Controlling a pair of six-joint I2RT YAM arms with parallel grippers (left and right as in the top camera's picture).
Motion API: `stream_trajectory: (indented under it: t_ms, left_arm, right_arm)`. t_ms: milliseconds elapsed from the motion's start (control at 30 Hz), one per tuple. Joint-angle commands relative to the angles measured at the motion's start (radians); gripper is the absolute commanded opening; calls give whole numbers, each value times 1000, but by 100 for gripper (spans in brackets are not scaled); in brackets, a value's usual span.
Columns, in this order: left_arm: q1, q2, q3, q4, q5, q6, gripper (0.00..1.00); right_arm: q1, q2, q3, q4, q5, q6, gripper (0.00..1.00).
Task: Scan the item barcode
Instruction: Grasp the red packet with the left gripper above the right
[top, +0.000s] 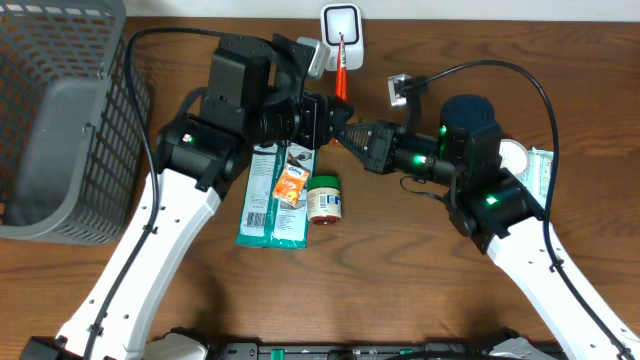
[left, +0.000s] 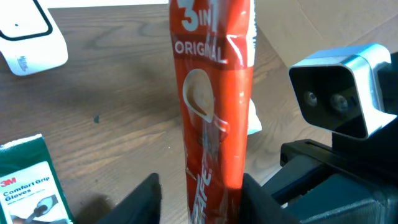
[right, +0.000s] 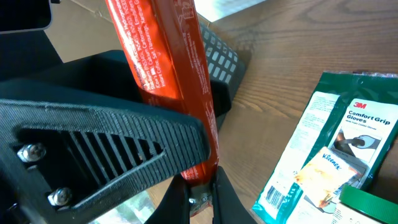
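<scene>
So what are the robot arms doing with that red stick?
The right gripper pinches one end of the red stick, away from the white scanner. The left gripper has a finger either side of it, not yet squeezing. Gloves and a jar lie on the table.

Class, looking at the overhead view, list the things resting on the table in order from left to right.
Wire basket → glove packet → small jar → pale packet at the right edge. Left out: tissue pack and scanner, which overlap others.
</scene>
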Motion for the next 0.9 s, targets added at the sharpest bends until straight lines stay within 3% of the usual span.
stream_trajectory:
  t_ms: [0, 233, 267, 533, 600, 667, 700, 867]
  left_arm:
    - [-2, 4, 15, 10, 12, 17, 27]
    - [-2, 4, 15, 32, -8, 17, 19]
    - [-2, 4, 15, 31, -19, 16, 14]
    - [-2, 4, 15, 27, -40, 13, 13]
    - [-2, 4, 15, 28, -40, 13, 10]
    - [-2, 4, 15, 29, -40, 14, 7]
    - [-2, 4, 15, 29, -40, 14, 7]
    - [-2, 4, 15, 27, -40, 17, 7]
  right_arm:
    - [4, -11, 16, 5, -7, 3, 1]
    - [4, -11, 16, 5, -7, 3, 1]
    - [4, -11, 16, 5, -7, 3, 1]
    - [4, -11, 16, 5, -3, 3, 1]
    - [4, -11, 16, 5, -3, 3, 12]
    - [4, -11, 16, 5, -3, 3, 40]
    - [4, -11, 16, 6, -3, 3, 48]
    - [-5, -11, 16, 4, 0, -11, 62]
